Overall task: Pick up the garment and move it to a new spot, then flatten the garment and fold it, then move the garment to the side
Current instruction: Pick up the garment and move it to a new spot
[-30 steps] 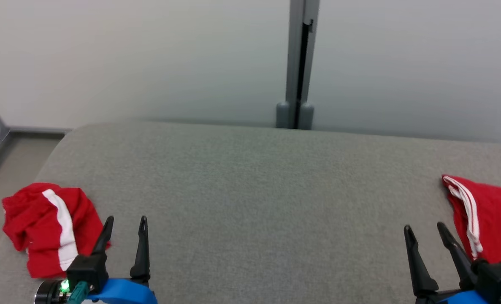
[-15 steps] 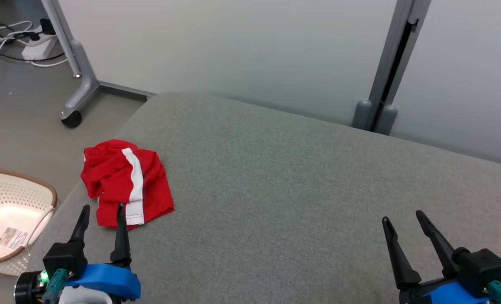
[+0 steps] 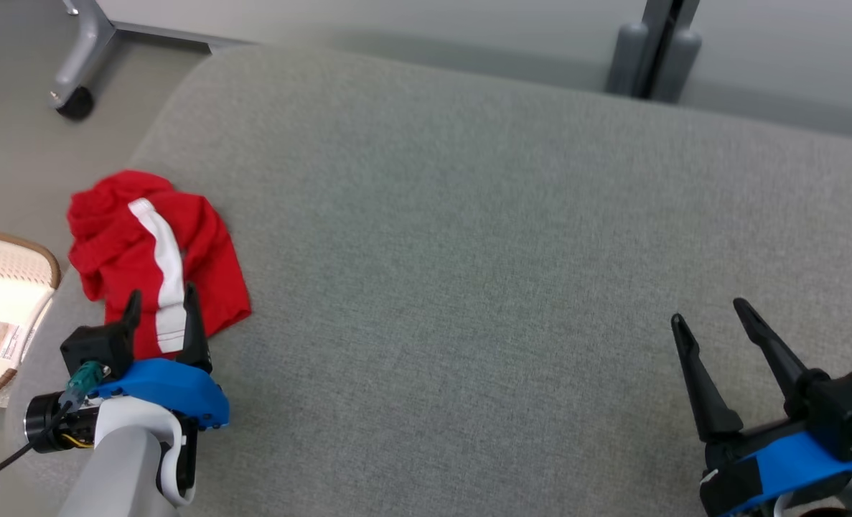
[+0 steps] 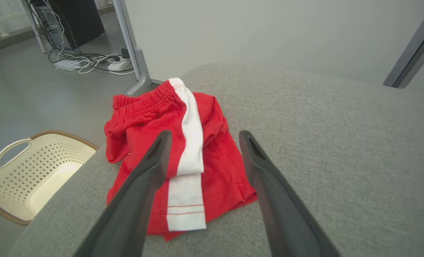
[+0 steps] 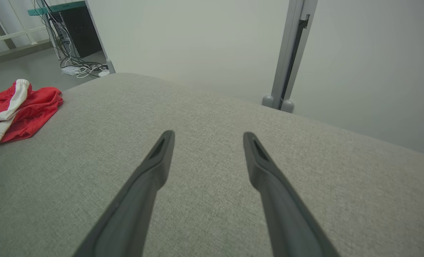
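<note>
The garment (image 3: 146,244), red shorts with a white side stripe, lies crumpled at the left edge of the grey padded table (image 3: 469,237). My left gripper (image 3: 161,301) hangs open just over its near hem, fingers to either side of the white stripe. In the left wrist view the garment (image 4: 212,157) lies between and beyond the open left gripper (image 4: 203,134), not touched. My right gripper (image 3: 709,312) is open over bare table at the lower right. From the right wrist the open right gripper (image 5: 208,134) points across the table, and the garment (image 5: 29,105) lies far left.
A cream perforated basket (image 3: 2,309) with a brown rim stands on the floor left of the table (image 4: 29,167). A wheeled grey frame leg (image 3: 74,100) is at the far left, a grey post (image 3: 652,50) behind the table. Cables lie on the floor (image 4: 86,62).
The head camera has turned left and tipped down, so the whole picture shifted. My left gripper has come forward over the garment's near hem. Both grippers stay open.
</note>
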Available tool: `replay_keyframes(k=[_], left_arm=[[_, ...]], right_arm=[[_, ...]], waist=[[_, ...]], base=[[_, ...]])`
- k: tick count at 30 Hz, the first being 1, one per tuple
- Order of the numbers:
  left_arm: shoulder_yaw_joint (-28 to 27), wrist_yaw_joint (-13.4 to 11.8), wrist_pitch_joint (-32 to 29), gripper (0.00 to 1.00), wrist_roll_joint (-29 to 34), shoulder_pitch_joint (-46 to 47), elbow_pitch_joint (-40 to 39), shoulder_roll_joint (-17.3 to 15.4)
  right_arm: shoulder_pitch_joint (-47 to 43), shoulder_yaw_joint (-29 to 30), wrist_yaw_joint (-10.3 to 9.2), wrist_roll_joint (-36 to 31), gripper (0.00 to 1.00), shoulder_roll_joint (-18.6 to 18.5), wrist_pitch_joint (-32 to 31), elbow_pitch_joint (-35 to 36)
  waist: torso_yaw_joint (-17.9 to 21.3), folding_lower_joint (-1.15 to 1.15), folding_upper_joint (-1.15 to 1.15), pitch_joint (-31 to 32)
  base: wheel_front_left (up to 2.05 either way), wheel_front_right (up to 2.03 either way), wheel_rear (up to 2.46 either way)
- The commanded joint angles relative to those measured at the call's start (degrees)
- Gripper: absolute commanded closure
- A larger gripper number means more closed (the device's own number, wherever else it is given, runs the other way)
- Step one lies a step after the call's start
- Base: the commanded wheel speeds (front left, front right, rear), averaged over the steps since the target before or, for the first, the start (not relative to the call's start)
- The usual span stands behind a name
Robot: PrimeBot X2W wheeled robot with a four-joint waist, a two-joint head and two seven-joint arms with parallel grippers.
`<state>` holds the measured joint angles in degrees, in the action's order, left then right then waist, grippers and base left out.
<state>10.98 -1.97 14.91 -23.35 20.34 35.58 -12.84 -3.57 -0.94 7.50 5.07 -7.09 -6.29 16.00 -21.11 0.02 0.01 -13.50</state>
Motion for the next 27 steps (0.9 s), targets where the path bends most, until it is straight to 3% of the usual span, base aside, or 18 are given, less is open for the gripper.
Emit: replay_keyframes(k=[1, 7, 11, 12, 13, 17, 27], left_arm=[[-0.3, 0.9, 0.2, 0.00, -0.6, 3.2, 5.3, 0.2], [-1.2, 3.0, -0.1, 0.00, -2.7, 10.2, 19.9, 0.5], [-1.7, 4.1, -0.1, 0.00, -3.6, 12.8, 24.9, 0.7], [-1.8, 4.6, 0.0, 0.61, -3.8, 13.5, 26.1, 0.7], [-2.0, 4.8, 0.1, 1.00, -3.9, 14.1, 27.0, 0.5], [-3.0, 4.5, 0.3, 1.00, -3.4, 14.5, 25.9, -0.7], [-7.3, 1.4, 0.3, 1.00, 4.1, 5.0, 3.2, -3.0]], right_arm=[[1.3, 0.4, -0.02, -0.1, 0.00, -0.7, -0.3, 0.7], [3.0, 0.8, -0.02, 0.3, 0.00, -1.4, -0.2, 0.9], [3.5, 1.1, -0.02, 0.5, 0.00, -1.7, 0.1, 0.4], [3.7, 1.2, -0.02, 0.5, 0.00, -1.7, 0.2, 0.2], [3.8, 1.4, -0.02, 0.3, 0.00, -1.8, 0.4, 0.1], [4.4, 1.8, -0.02, -0.1, 0.00, -1.6, 1.7, -0.5], [2.5, 2.0, -0.02, 0.1, 0.00, 0.7, 5.0, -3.3]], waist=[[-0.2, -0.02, -0.01, -2.8], [1.2, -0.02, -0.01, -6.0], [1.4, -0.02, -0.01, -6.4], [1.5, -0.02, -0.01, -6.4], [1.6, -0.02, -0.01, -6.2], [1.9, -0.02, -0.01, -4.4], [3.8, -0.02, -0.01, 5.2]], base=[[0.00, 0.00, 0.00], [0.00, 0.00, 0.00], [0.00, 0.00, 0.00], [0.00, 0.00, 0.00], [0.00, 0.00, 0.00], [0.00, 0.00, 0.00], [0.00, 0.00, 0.00]])
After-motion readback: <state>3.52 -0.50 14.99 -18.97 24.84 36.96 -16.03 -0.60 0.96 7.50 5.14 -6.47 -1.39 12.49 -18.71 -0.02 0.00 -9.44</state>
